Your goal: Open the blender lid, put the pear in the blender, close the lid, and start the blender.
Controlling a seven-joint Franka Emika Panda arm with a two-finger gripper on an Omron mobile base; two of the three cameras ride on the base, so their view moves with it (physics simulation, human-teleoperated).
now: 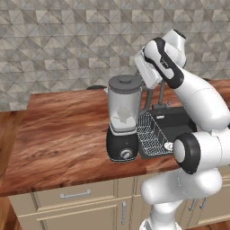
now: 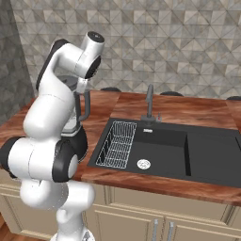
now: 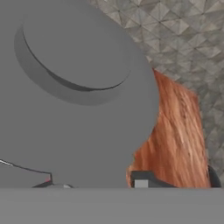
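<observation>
Blender (image 1: 122, 123) stands on the wooden table (image 1: 63, 134), near its front edge and just beside the left rim of the black sink (image 2: 188, 150). You can see its black base with the silver knob (image 1: 126, 154) facing forward, and the clear jar above it. Blender lid (image 1: 125, 82) sits flat on the jar top, so the jar is closed. In the hand view the blender lid (image 3: 74, 87) is seen from very close, its raised centre knob towards the upper left, with table wood and tiled wall past its right edge. Something pale shows inside the jar in the left base view, but you cannot tell from that view whether it is the pear. End effector (image 1: 146, 72) is at the lid's right edge, at lid height, with the wrist folded over behind the jar; its jaws are narrow, nearly together. You cannot tell from these views whether the fingers are actually pinching the lid rim or tab, or only sit against it. In the right base view the arm's white links cover most of the blender (image 2: 75, 127). A wire dish rack (image 2: 116, 143) lies in the sink's left basin, next to the faucet (image 2: 149, 101) at the back rim.
</observation>
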